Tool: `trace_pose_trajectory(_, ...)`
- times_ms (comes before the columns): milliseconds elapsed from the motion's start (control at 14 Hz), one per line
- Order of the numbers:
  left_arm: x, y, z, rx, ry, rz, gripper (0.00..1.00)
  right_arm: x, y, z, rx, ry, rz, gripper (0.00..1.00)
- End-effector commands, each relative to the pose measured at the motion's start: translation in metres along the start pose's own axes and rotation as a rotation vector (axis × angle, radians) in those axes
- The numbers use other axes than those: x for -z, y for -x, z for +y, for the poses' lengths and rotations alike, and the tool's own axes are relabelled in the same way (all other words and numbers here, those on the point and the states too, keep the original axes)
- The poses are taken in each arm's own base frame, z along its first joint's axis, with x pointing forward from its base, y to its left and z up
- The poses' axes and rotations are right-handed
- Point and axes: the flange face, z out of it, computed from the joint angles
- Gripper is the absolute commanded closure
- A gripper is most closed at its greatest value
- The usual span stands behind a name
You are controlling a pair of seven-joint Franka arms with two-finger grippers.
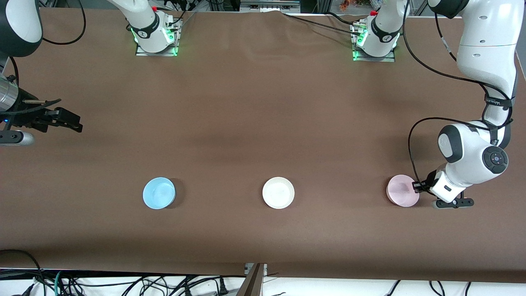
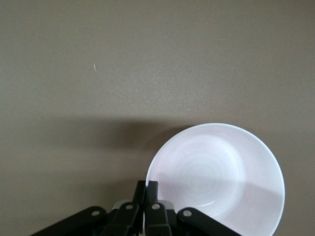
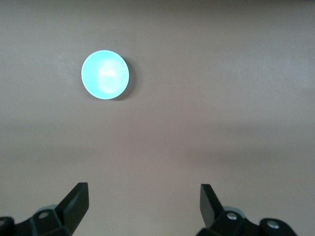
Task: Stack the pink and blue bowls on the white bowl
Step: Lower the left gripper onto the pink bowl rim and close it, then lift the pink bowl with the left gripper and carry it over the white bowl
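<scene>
- Nothing was stacked yet: the white bowl (image 1: pixel 278 192) sat alone on the brown desk (image 1: pixel 254 123), and both coloured bowls remained to be carried onto it
- The pink bowl (image 1: pixel 402 190) lay well apart from the white bowl, toward the left arm's end of the desk, level with it in the front view
- The blue bowl (image 1: pixel 159 193) lay well apart from the white bowl toward the right arm's end, in the same row
- All three bowls looked empty; no bowl held another
- The left end effector (image 1: pixel 419 187) was down at the pink bowl's rim; in the left wrist view its fingers (image 2: pixel 146 192) were drawn together and appeared clenched on that rim, so the first pick seemed under way, with the bowl apparently not lifted
- The right end effector (image 1: pixel 68 121) waited in the air over the desk's edge at the right arm's end, well away from the white bowl, its fingers (image 3: pixel 78 199) spread wide and holding nothing
- Left to do, by my judgement: carry pink to white, then blue on top
</scene>
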Motion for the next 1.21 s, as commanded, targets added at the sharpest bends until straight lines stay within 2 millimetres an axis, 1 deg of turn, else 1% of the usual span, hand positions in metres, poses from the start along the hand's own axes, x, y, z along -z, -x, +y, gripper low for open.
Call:
trace_pose_trajectory(0,0.001,0.001,-0.003,-0.014,0.003,0.003,1.0,-0.004,0.003,-0.003,0.004,-0.016,-0.02,0.0)
trace_pose_trajectory(143,0.002,0.0,-0.002,-0.014,0.003,0.006,1.0,-0.006,0.004,-0.001,0.003,-0.017,-0.027,0.0)
trace_pose_trajectory(214,0.004,-0.001,-0.001,-0.012,0.003,0.011,1.0,-0.014,0.007,0.001,-0.001,-0.017,-0.056,0.0)
trace_pose_trajectory(286,0.007,-0.003,0.0,-0.007,0.004,0.015,1.0,-0.016,0.01,0.001,-0.001,-0.019,-0.077,0.0)
trace_pose_trajectory(500,0.019,-0.007,0.007,0.015,0.017,0.034,1.0,-0.009,0.017,0.003,-0.013,-0.022,-0.101,0.0)
trace_pose_trajectory(643,0.025,-0.008,0.014,0.047,0.02,0.041,1.0,-0.007,0.018,0.011,-0.016,-0.019,-0.104,0.0)
trace_pose_trajectory(714,0.026,-0.008,0.022,0.05,0.021,0.04,1.0,-0.004,0.019,0.02,-0.03,-0.02,-0.097,0.0)
trace_pose_trajectory(857,0.028,-0.009,0.029,0.073,0.024,0.043,1.0,0.008,0.023,0.022,-0.031,-0.024,-0.077,0.0)
trace_pose_trajectory(1000,0.035,-0.009,0.043,0.102,0.032,0.052,1.0,0.001,0.025,0.019,-0.026,-0.025,-0.111,0.0)
trace_pose_trajectory(1143,0.041,-0.01,0.059,0.139,0.05,0.057,1.0,-0.004,0.023,0.016,-0.023,-0.024,-0.118,0.0)
